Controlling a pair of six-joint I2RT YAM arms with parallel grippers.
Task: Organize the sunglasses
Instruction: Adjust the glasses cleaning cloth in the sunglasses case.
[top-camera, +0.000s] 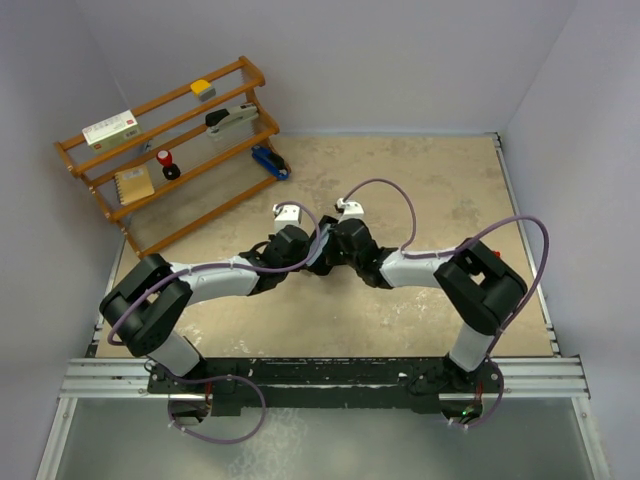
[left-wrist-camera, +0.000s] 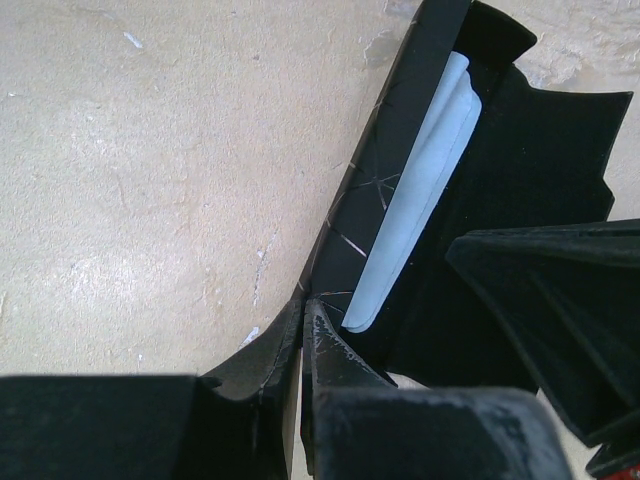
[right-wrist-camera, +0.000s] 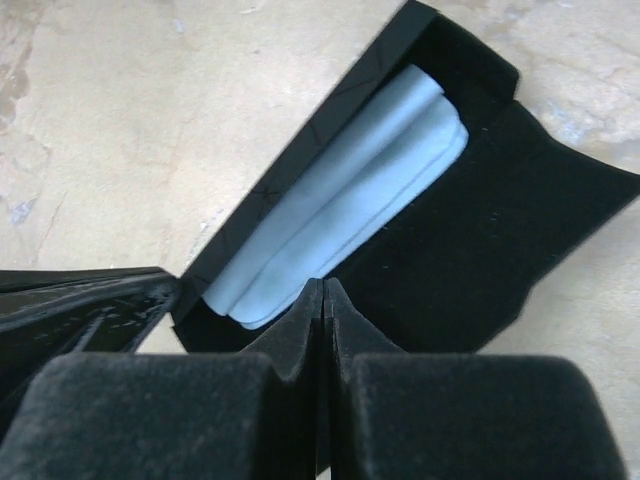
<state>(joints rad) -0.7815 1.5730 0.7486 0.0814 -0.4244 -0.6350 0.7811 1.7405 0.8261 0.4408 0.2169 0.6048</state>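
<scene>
Case (right-wrist-camera: 470, 240), long black rectangular, open on table (right-wrist-camera: 120, 120), axis diagonal, pale blue cloth (right-wrist-camera: 340, 200) inside; left gripper (left-wrist-camera: 303, 315) clenched on its corner, right gripper (right-wrist-camera: 322, 295) clenched, touching lining.

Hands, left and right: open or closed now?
Left hand: closed, tips at the black case; grip unclear.
Right hand: closed at the black case's near edge; grip unclear.

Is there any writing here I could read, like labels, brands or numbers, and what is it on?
None can be read.
White box on the wooden rack: coloured print, too small to read.
Black case and pale blue cloth: no writing shows.
</scene>
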